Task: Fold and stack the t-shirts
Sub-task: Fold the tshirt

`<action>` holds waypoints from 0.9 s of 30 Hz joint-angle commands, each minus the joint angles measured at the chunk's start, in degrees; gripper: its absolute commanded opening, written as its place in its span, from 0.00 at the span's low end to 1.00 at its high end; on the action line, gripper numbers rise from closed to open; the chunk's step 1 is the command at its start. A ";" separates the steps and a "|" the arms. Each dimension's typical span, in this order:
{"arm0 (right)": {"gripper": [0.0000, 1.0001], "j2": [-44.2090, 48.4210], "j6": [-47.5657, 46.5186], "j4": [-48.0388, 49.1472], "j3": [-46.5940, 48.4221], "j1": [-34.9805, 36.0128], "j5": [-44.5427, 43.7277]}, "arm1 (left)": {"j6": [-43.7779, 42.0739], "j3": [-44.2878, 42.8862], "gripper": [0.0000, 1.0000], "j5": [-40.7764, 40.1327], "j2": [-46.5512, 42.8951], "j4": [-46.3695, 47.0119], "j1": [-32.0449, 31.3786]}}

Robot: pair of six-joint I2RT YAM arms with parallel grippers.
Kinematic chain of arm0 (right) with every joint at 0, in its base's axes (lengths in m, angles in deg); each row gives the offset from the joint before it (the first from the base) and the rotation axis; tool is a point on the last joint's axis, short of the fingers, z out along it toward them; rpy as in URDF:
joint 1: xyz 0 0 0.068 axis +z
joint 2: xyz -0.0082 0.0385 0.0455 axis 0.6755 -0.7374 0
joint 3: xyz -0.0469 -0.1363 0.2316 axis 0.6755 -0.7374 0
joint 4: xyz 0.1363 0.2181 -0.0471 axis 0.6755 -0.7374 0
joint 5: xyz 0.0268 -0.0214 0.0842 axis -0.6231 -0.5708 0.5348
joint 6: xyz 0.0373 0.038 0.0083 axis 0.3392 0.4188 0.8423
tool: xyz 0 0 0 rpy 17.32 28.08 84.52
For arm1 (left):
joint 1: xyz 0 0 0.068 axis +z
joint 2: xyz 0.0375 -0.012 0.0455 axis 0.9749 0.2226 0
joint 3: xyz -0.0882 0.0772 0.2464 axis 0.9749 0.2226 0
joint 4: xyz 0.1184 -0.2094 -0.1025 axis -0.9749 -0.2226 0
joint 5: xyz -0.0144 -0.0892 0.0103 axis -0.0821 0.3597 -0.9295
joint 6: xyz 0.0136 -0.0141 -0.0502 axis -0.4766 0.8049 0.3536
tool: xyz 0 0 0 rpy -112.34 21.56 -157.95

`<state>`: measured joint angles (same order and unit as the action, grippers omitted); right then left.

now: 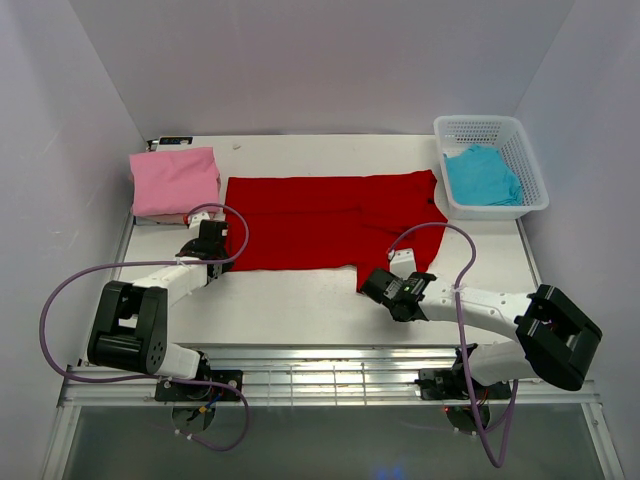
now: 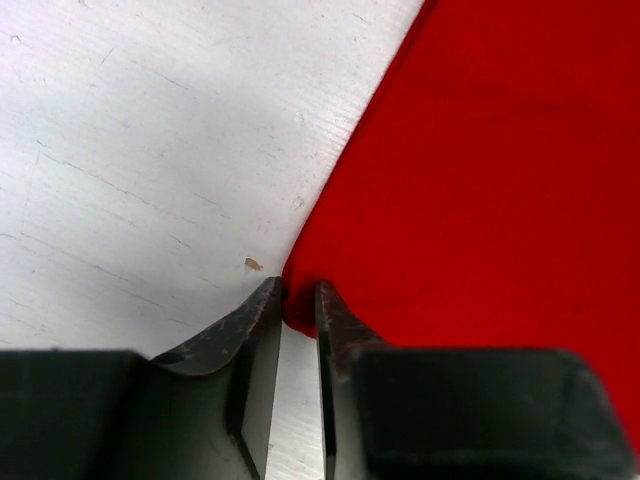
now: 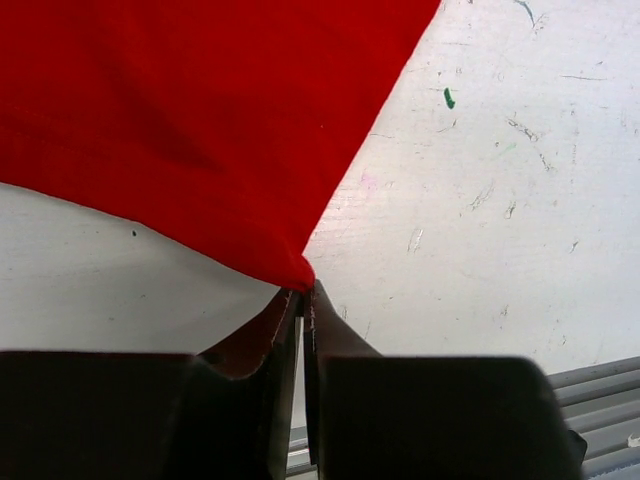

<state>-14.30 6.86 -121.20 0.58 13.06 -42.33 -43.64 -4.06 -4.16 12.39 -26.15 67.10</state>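
The bright red t-shirt [image 1: 330,220] lies spread flat across the middle of the table. My left gripper [image 1: 213,243] is at its near left corner, and in the left wrist view the jaws are closing on the red cloth edge [image 2: 298,305]. My right gripper [image 1: 380,283] is at its near right corner, and in the right wrist view the jaws pinch the red corner tip [image 3: 306,290]. A folded pink t-shirt [image 1: 175,180] sits at the far left, with a pale layer [image 1: 155,217] under it. The turquoise t-shirt [image 1: 480,175] lies in the basket.
The white lattice basket [image 1: 535,165] stands at the far right corner. Purple cables loop over both arms. White walls enclose the table on three sides. A metal rail [image 1: 330,375] runs along the near edge.
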 commanded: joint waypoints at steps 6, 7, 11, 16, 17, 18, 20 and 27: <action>0.08 1.45 1.54 -2.65 2.60 0.35 -4.60 | 0.10 0.02 0.18 -1.92 -1.69 -0.31 0.46; 0.08 1.46 1.45 -3.35 2.95 0.26 -5.30 | 0.02 -0.06 0.16 -1.84 -1.69 -0.04 0.38; 0.08 0.67 0.48 -3.54 4.62 -0.09 -6.45 | -0.33 -0.42 0.13 -1.31 -1.69 0.48 0.46; 0.08 -2.14 -2.94 -3.45 9.70 -3.33 -9.51 | -0.07 -1.56 0.12 -1.40 -2.74 0.57 0.46; 0.08 -2.67 -4.60 -3.36 10.68 -4.13 -10.14 | 0.01 -2.00 0.12 -1.40 -3.01 0.57 0.46; 0.08 -3.72 -5.75 -3.19 11.73 -5.09 -10.66 | 0.19 -2.52 0.12 -1.40 -3.01 0.49 0.46; 0.08 -4.60 -8.64 -1.70 14.28 -8.52 -11.20 | 0.28 -4.19 0.13 -1.48 -2.75 0.57 0.46; 0.08 -11.27 -24.63 9.72 21.93 -18.80 -8.30 | 0.45 -11.75 0.13 -0.69 2.87 0.83 0.81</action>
<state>-22.91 -9.42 -117.96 18.11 -3.07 -49.80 -43.49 -11.82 -4.58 13.50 -26.26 67.31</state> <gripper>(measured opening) 0.080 0.131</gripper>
